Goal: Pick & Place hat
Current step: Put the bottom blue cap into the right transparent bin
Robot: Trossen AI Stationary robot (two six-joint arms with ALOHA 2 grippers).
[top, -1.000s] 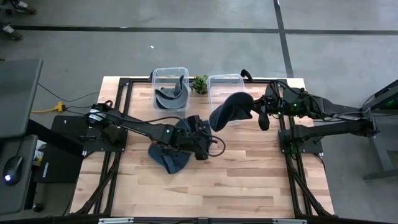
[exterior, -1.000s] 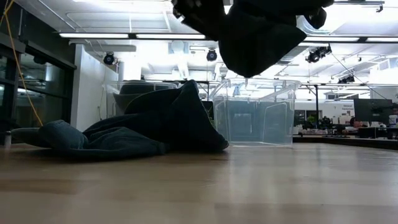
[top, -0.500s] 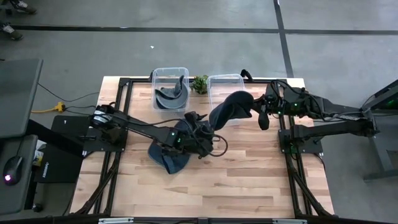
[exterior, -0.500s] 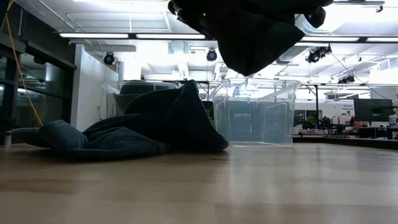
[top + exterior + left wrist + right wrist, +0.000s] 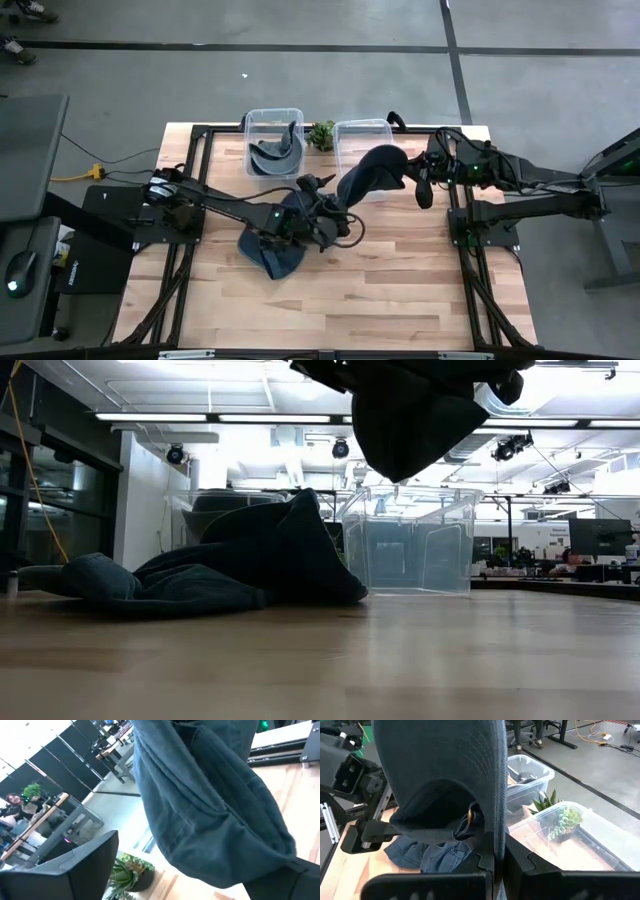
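Note:
My right gripper [image 5: 406,180] is shut on a dark blue cap [image 5: 370,172], held in the air just near of the empty clear bin [image 5: 362,138]. The cap fills the left wrist view [image 5: 200,805] and hangs at the top of the low view [image 5: 410,420]. My left gripper [image 5: 322,196] is open, raised over a pile of dark blue hats [image 5: 272,246] and right beside the cap's lower left end. The pile rests on the table [image 5: 220,565]. My right gripper pinches the cap's stitched brim [image 5: 494,832] edge-on between its two fingers. The fingers come level from the table's right side. The cap is lifted clear of the table, its hollow inside and brass strap buckle [image 5: 470,818] turned to the wrist camera. My left gripper: I cannot tell whether it touches the cap.
A second clear bin [image 5: 274,140] at the far edge holds a dark hat. A small green plant [image 5: 321,133] stands between the two bins. Bare wood lies along the table's near side [image 5: 400,290].
My left gripper has gone up from the pile and toward the held cap, turning as it went. My right gripper and the cap have kept almost still. The pile has kept its shape.

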